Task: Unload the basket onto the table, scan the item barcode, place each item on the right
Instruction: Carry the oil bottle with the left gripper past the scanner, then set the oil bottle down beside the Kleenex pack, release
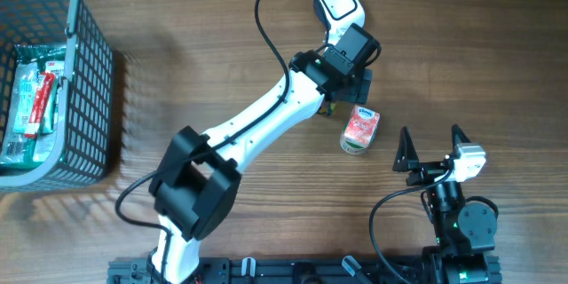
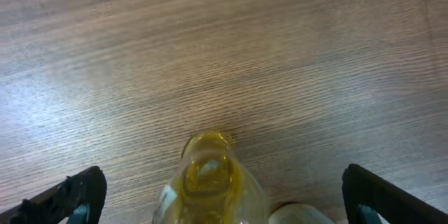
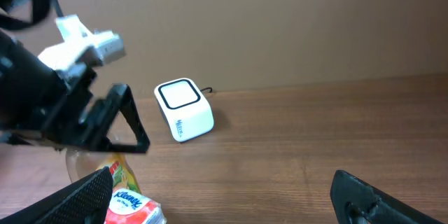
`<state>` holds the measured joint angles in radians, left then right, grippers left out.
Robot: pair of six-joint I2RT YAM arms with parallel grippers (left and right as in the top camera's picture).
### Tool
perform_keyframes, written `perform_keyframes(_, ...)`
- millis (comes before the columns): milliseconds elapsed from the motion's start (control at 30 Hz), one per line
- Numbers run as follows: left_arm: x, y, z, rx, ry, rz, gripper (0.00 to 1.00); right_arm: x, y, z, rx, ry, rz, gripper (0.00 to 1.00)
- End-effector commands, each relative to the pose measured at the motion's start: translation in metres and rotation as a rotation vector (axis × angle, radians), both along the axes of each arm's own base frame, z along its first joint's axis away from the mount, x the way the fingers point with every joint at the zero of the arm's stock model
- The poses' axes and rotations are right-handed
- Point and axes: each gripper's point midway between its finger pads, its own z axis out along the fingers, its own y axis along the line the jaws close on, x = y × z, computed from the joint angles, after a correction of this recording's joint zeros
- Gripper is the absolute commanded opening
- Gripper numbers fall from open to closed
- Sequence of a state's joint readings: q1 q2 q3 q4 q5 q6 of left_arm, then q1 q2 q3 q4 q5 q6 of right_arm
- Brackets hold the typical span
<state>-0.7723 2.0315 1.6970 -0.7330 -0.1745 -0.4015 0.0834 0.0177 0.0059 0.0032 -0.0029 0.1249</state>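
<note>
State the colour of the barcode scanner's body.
The scanner is white, clearest in the right wrist view.

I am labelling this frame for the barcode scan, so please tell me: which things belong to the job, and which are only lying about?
Job:
- scanner
- bottle, between the fingers of the open left end effector
- tissue pack beside it, perhaps also an item to scan

Lying about:
- basket
- packets in it

The open right end effector holds nothing.
</note>
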Motion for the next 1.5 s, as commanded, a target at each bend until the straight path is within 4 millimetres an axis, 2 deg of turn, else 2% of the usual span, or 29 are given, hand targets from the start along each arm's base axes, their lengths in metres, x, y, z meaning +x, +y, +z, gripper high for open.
perform_keyframes(0, 0.008, 0.013, 0.101, -0.102, -0.19, 0.015, 1.0, 0.0, -0.002, 0.001, -0.016, -0.008, -0.009, 1.0)
perform_keyframes(67, 0.009, 0.024, 0.128, -0.118, -0.244, 0.018, 1.0, 0.0, -0.002, 0.001, -0.017, -0.008, -0.009, 0.99)
perform_keyframes(167, 0.014, 0.059, 0.173, -0.153, -0.326, 0.086, 1.0, 0.0, -0.002, 0.001, -0.017, -0.008, -0.009, 1.0)
perform_keyframes(233, 0.016, 0.082, 0.189, -0.162, -0.348, 0.128, 1.0, 0.0, -0.002, 0.001, -0.017, -0.008, -0.009, 1.0)
perform_keyframes(333, 0.024, 0.127, 0.214, -0.162, -0.396, 0.204, 1.0, 0.0, -0.002, 0.001, -0.017, -0.008, -0.009, 1.0)
perform_keyframes(367, 0.028, 0.155, 0.228, -0.143, -0.434, 0.234, 1.0, 0.0, -0.002, 0.001, -0.017, -0.008, -0.009, 1.0)
perform_keyframes(567, 0.029, 0.241, 0.267, -0.083, -0.541, 0.35, 1.0, 0.0, -0.002, 0.001, -0.017, -0.008, -0.009, 1.0)
perform_keyframes(700, 0.032, 0.298, 0.284, -0.019, -0.603, 0.445, 1.0, 0.0, -0.002, 0.001, -0.017, -0.008, -0.009, 1.0)
perform_keyframes(733, 0.033, 0.319, 0.288, 0.016, -0.62, 0.474, 1.0, 0.0, -0.002, 0.001, -0.017, -0.008, -0.009, 1.0)
perform_keyframes(933, 0.024, 0.408, 0.294, 0.159, -0.638, 0.619, 1.0, 0.0, -0.002, 0.001, -0.017, -0.008, -0.009, 1.0)
perform_keyframes(1033, 0.012, 0.458, 0.293, 0.221, -0.628, 0.716, 1.0, 0.0, -0.002, 0.001, -0.017, -0.008, -0.009, 1.0)
perform_keyframes(1200, -0.011, 0.519, 0.292, 0.272, -0.613, 0.871, 1.0, 0.0, -0.002, 0.001, -0.017, -0.008, -0.009, 1.0)
perform_keyframes(1267, -0.019, 0.543, 0.287, 0.292, -0.594, 0.927, 1.0, 0.0, -0.002, 0.001, -0.017, -0.008, -0.009, 1.0)
perform_keyframes(1333, -0.025, 0.564, 0.273, 0.31, -0.548, 0.974, 1.0, 0.0, -0.002, 0.001, -0.017, -0.008, -0.009, 1.0)
perform_keyframes(1467, -0.032, 0.59, 0.24, 0.346, -0.429, 1.005, 1.0, 0.0, -0.002, 0.001, -0.017, -0.008, -0.009, 1.0)
